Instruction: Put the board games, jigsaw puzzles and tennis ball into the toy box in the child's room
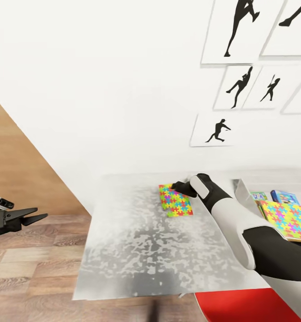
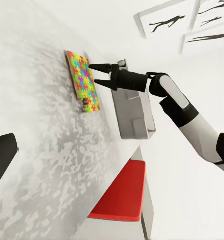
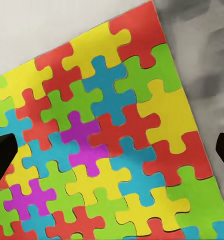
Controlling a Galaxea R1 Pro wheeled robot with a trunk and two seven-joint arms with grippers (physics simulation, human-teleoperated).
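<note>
A bright jigsaw puzzle (image 1: 175, 200) (image 2: 83, 80) (image 3: 116, 135) lies flat near the table's (image 1: 137, 250) far edge. My right gripper (image 1: 177, 187) (image 2: 99, 75) (image 3: 112, 152) hovers open just above its far end, one dark fingertip (image 3: 2, 155) over the sheet and the other just past its edge, not touching it. The light-grey toy box (image 1: 242, 190) (image 2: 134, 117) at the right holds another jigsaw puzzle (image 1: 286, 219), a green-white board game (image 1: 259, 196) and a blue one (image 1: 284, 197). My left gripper (image 1: 32, 214) hangs open over the floor, left of the table. The tennis ball and bed are out of view.
A white wall with black sports-silhouette pictures (image 1: 242, 87) rises right behind the table. A red chair seat (image 1: 248, 306) (image 2: 121, 192) is tucked at the table's near right edge. Wood-plank floor (image 1: 34, 268) lies to the left.
</note>
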